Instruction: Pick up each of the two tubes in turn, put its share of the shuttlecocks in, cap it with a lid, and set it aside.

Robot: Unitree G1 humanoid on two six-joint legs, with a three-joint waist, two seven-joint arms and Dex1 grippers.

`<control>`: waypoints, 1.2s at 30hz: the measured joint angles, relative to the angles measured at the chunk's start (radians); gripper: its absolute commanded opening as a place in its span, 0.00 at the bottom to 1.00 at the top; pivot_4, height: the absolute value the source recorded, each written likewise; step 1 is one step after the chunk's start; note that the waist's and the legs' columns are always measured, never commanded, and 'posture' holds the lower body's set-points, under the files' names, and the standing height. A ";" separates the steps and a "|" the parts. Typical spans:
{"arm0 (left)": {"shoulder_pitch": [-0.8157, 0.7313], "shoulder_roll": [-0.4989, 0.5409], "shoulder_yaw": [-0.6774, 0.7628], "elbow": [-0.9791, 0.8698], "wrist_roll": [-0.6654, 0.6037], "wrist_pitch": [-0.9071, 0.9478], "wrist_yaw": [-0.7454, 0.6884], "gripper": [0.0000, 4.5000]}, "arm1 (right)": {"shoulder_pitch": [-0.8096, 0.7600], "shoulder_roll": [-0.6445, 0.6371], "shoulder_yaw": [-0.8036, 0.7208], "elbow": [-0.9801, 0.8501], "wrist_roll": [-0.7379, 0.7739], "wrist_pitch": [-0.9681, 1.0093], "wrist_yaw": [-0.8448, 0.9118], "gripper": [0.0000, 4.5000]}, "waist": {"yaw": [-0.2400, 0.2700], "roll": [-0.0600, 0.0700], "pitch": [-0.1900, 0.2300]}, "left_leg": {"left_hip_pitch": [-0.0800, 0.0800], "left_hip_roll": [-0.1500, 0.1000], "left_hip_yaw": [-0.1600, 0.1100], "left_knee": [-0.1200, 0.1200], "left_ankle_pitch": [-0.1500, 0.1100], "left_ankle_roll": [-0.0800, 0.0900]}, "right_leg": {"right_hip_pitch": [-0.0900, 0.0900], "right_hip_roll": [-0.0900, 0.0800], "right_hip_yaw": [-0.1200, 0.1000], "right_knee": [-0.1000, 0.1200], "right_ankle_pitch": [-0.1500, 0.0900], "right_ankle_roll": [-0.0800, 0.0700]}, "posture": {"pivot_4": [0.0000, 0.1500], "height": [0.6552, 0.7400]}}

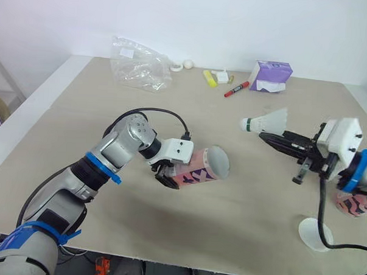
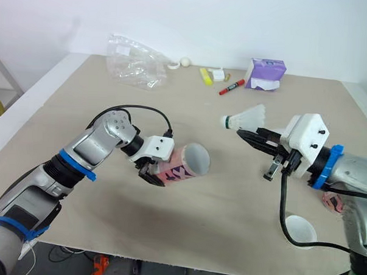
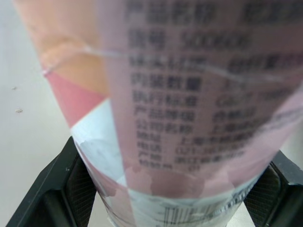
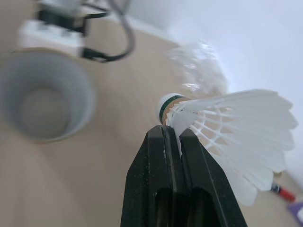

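**A plain test room, most likely a lab**

You look at a beige table [image 1: 185,229] standing against an undecorated white wall [image 1: 237,24]. Along its far edge lie working odds: a red marker [image 1: 237,89], a purple tissue pack [image 1: 270,76] and a crumpled plastic bag [image 1: 138,65].

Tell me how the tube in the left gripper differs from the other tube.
The held tube is clamped in the left gripper, lying sideways, open mouth facing the shuttlecock. The other tube sits ungripped, mostly hidden behind the right arm. Both are pink-patterned.
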 measured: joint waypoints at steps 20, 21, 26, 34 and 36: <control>-0.014 -0.009 0.002 0.029 -0.006 0.013 -0.008 0.84 | -0.098 0.012 0.179 -0.057 -0.042 -0.083 0.043 0.01 | -0.001 -0.001 0.000 | 0.000 0.001 0.000 0.000 0.000 0.000 | 0.000 0.001 0.000 0.000 0.001 -0.001 | 1.00 1.00; -0.013 -0.010 0.002 0.028 -0.006 0.014 -0.006 0.84 | -0.101 0.012 0.183 -0.055 -0.041 -0.081 0.043 0.08 | 0.000 -0.002 0.001 | 0.000 0.001 0.000 0.000 0.000 0.000 | -0.001 0.001 0.000 0.000 0.001 -0.001 | 1.00 1.00; -0.013 -0.013 0.002 0.023 -0.007 0.025 -0.003 0.84 | -0.175 0.012 0.220 -0.050 -0.029 -0.041 0.042 0.46 | 0.001 -0.001 0.000 | 0.000 0.001 0.000 0.000 0.000 0.000 | -0.001 0.001 0.000 0.000 0.001 -0.001 | 1.00 1.00; -0.013 -0.014 0.002 0.023 -0.007 0.027 0.000 0.84 | -0.127 0.102 0.163 -0.051 0.052 0.069 -0.068 0.99 | 0.002 -0.003 0.000 | 0.000 0.001 0.000 0.000 0.000 0.000 | 0.000 0.001 0.000 0.000 0.001 -0.001 | 1.00 1.00; -0.012 -0.020 0.001 0.023 -0.007 0.025 0.003 0.84 | -0.036 0.212 0.083 -0.024 0.115 0.170 -0.218 0.99 | 0.004 -0.005 0.000 | -0.001 0.001 -0.001 0.000 0.001 0.001 | 0.000 0.001 0.000 0.000 0.001 -0.001 | 1.00 1.00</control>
